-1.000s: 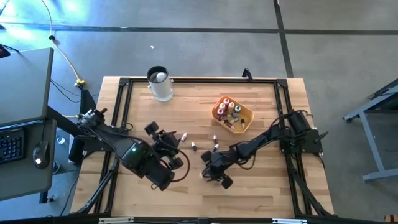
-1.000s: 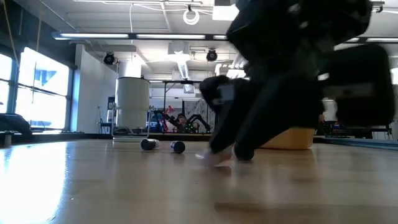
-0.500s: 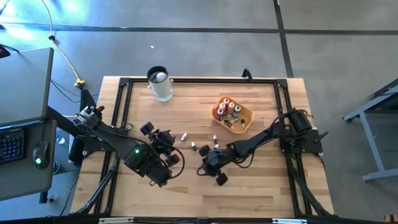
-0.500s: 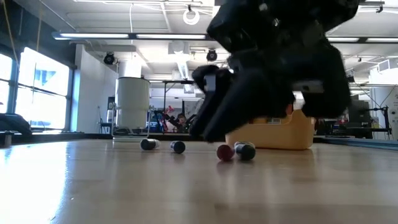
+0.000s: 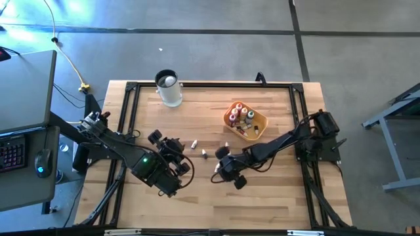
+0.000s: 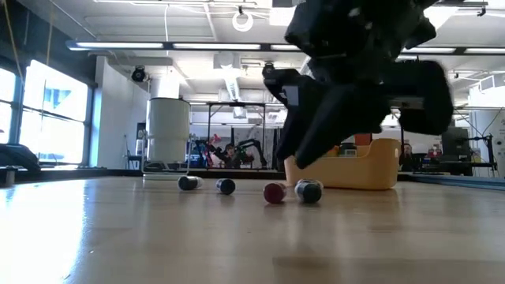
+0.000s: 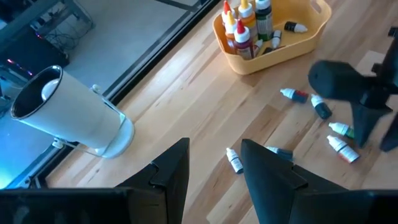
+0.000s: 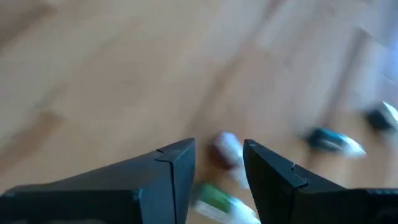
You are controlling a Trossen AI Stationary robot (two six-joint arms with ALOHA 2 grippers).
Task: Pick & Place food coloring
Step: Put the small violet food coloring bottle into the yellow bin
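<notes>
Right claw low over the middle of the worktop, fingers parted with a clear gap, nothing held. Just ahead of its tips, two loose food coloring bottles lie flat on the wood: a white one with a dark red end and, nearer the fingers, a white one with a green band. A dark-bodied, white-tipped bottle lies further off to one side.

Left claw waits over the worktop's left half, fingers apart, empty. Near it a small white bottle and another lie on the boards; its wrist camera shows six loose bottles in all, strung between the two arms, including a white one with a dark cap and a dark one.

Beyond the right claw, toward the back right, the orange-yellow tray holds several upright bottles with red and white caps, plus several small ones lying down.

Tall white cup with dark rim stands at the back left edge, well apart from everything else.
</notes>
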